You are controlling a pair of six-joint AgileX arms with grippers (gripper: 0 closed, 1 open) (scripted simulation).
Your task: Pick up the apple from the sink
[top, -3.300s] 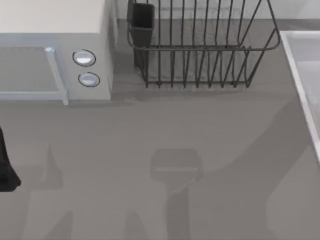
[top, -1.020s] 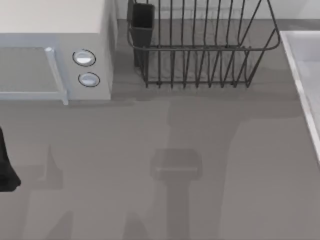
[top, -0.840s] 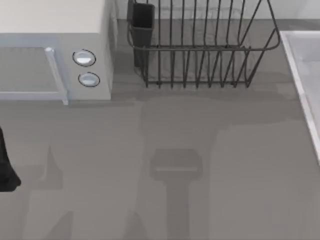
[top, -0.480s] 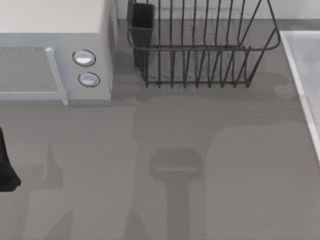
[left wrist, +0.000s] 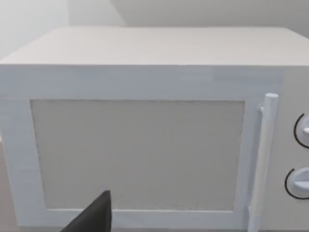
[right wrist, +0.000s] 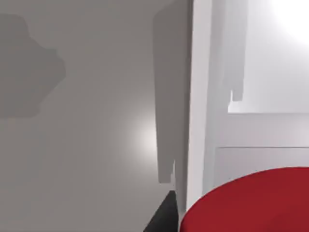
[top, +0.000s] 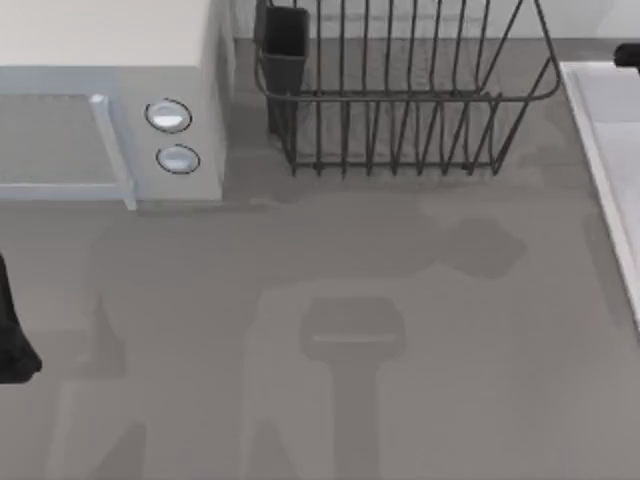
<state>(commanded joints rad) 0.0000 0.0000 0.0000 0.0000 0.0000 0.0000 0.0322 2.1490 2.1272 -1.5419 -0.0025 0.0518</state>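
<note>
At the table's right edge in the top view, around three o'clock, lay the sink [top: 600, 150], a pale basin with a raised light rim running down the side of the frame. A small dark piece of the right arm [top: 629, 56] poked in at about two o'clock, just over the sink's far corner. In the right wrist view the apple [right wrist: 251, 203] sat very close under the camera, a smooth bright red curve, with the sink's white rim [right wrist: 198, 96] standing beside it and the grey table [right wrist: 87, 121] beyond that rim; a black sliver of the right gripper [right wrist: 164, 215] showed next to the apple, though I could not tell whether its claw was spread, pressed together, or pinching the fruit. The black wire dish rack [top: 400, 90] stood at twelve o'clock, a dark cup [top: 285, 45] hung at its left end. The white microwave [top: 110, 90] occupied ten o'clock, its two round knobs [top: 168, 116] facing the table's middle. The left arm [top: 12, 330] rested parked at nine o'clock, and its wrist view looked straight at the microwave door [left wrist: 140, 154] with one black finger [left wrist: 94, 217] in front; its claw's state could not be told either.
</note>
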